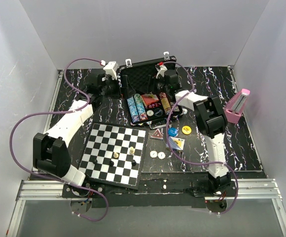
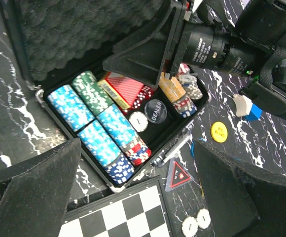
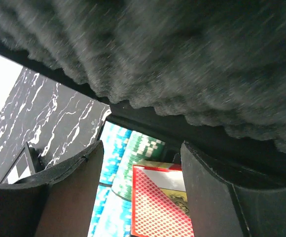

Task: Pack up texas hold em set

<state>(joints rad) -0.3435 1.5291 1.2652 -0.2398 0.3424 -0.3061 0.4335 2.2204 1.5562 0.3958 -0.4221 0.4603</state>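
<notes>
**Open briefcase at the table's far edge, both grippers at it**

Nearest, along the near edge of the table and left of centre, lies the chessboard, with a few pieces on it. Just off its right edge rest two white buttons. Slightly farther lie a triangular card, a blue button and a yellow button, all outside the case, on the table in front of it.

Beyond them, at the middle of the far edge, stands the briefcase, its lid raised and leaning back with the foam lining exposed. Its tray holds chip rows on the left. A red-backed card deck, red dice and a dealer button sit in the middle, with more chips on the right.

The left gripper hovers above the case's left side, jaws spread wide and holding nothing; the tray lies below and ahead of it. The right gripper reaches inside the case beneath the foam lid, jaws apart, directly over the card deck. A gap shows between the deck and one finger.

The metronome stands near the right edge.
</notes>
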